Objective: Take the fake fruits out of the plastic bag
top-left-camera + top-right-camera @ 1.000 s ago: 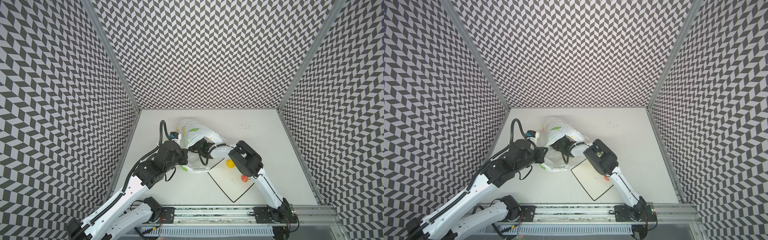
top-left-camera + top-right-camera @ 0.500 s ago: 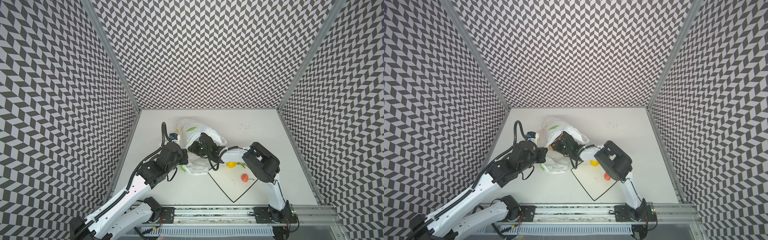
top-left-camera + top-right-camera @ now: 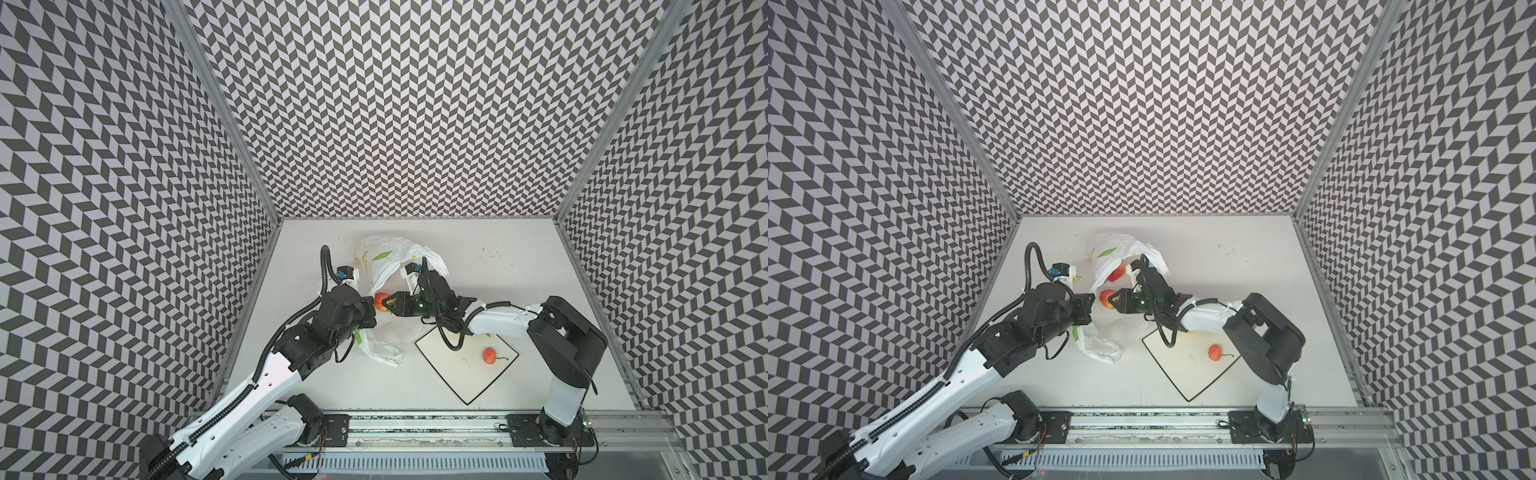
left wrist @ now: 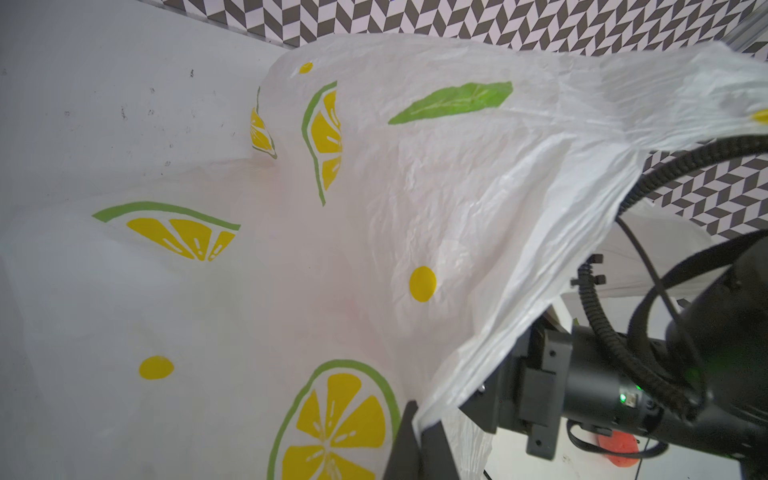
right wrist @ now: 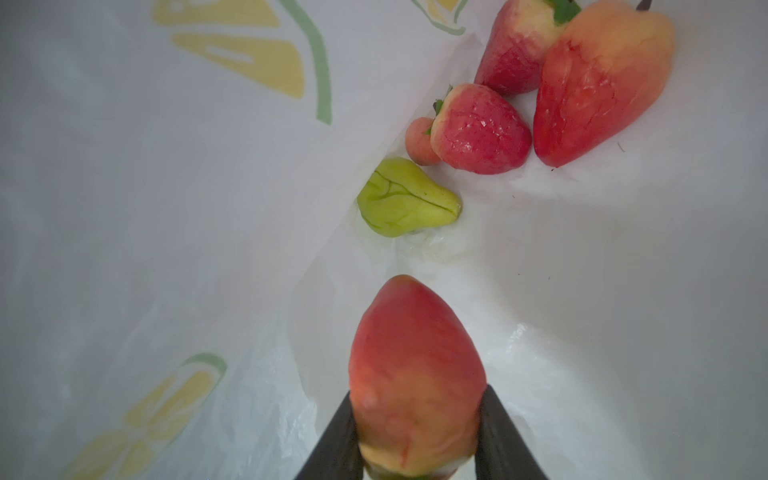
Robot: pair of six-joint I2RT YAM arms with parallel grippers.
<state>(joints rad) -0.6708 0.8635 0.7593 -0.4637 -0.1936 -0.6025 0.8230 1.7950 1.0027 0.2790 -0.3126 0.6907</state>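
Within the white lemon-printed plastic bag (image 4: 374, 208), your right gripper (image 5: 417, 395) clamps a glossy red-yellow fruit (image 5: 415, 345), perhaps a strawberry. Your left gripper (image 4: 420, 432) pinches the bag's rim.

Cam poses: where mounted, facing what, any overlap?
Top views: high above the front rail, looking down on table, plastic bag, plate; left arm and right arm show.
Left wrist: on left arm, facing the bag's outside; left tool pinches its rim.
Right wrist: on right arm, looking into the bag; right tool grips a fake fruit.
Shared: that fruit, in both top views.
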